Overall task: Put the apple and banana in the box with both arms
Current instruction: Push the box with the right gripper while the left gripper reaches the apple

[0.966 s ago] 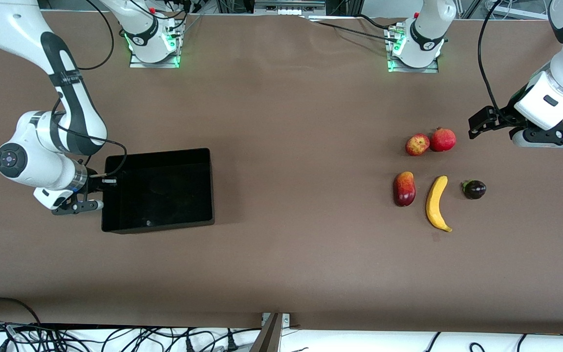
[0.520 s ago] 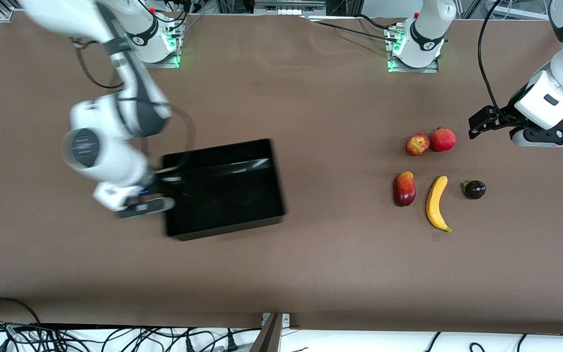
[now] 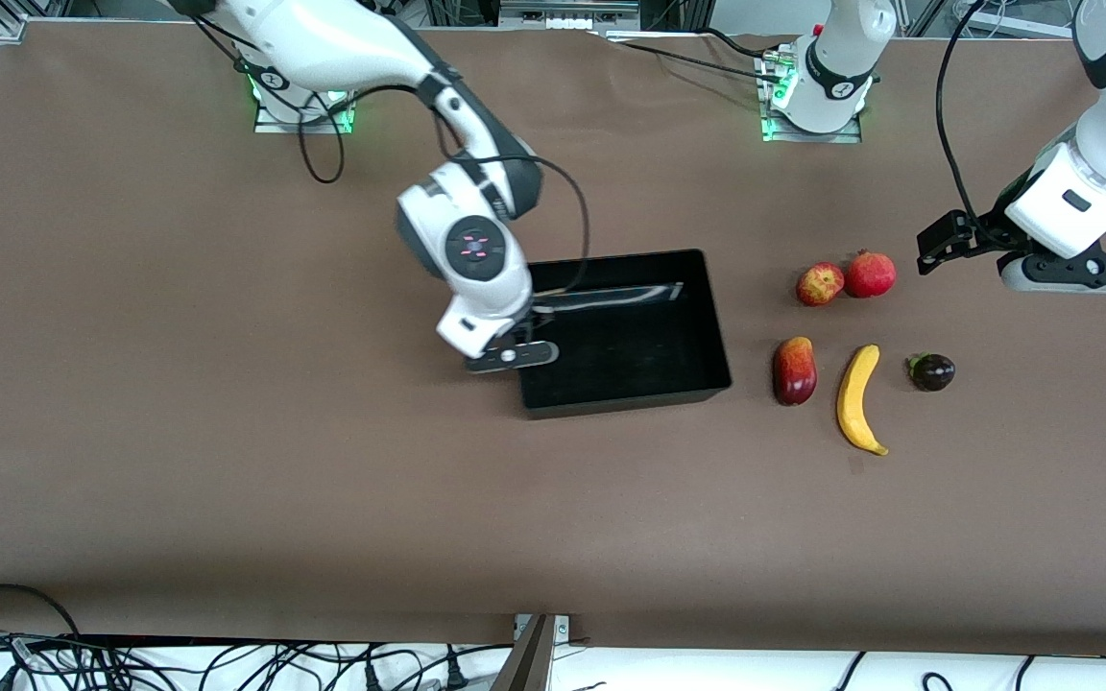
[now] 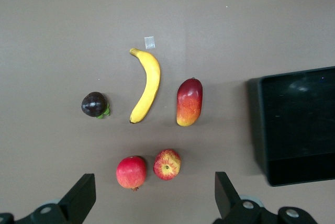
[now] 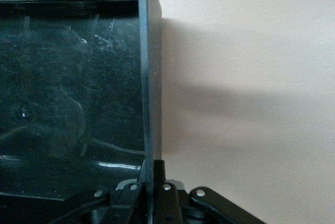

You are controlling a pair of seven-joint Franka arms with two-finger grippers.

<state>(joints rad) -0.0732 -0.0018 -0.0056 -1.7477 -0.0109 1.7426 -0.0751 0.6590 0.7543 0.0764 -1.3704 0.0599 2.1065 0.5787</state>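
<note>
The apple (image 3: 820, 284) lies beside a uniformly red fruit; it also shows in the left wrist view (image 4: 167, 164). The banana (image 3: 858, 396) lies nearer the front camera, also seen from the left wrist (image 4: 147, 85). The black box (image 3: 707, 317) stands empty next to the fruit, toward the right arm's end. My right gripper (image 3: 519, 345) is shut on the box's end wall (image 5: 149, 77), one finger on each side (image 5: 152, 174). My left gripper (image 3: 1081, 272) hangs open and empty over the table beside the fruit (image 4: 153, 182).
A red crowned fruit (image 3: 870, 274) lies close beside the apple. A red-yellow mango-like fruit (image 3: 795, 370) lies between the box and the banana. A dark purple fruit (image 3: 932, 371) lies beside the banana toward the left arm's end.
My right arm has dragged the box along the table from the right arm's end to just beside the fruit. The left arm has barely moved.
</note>
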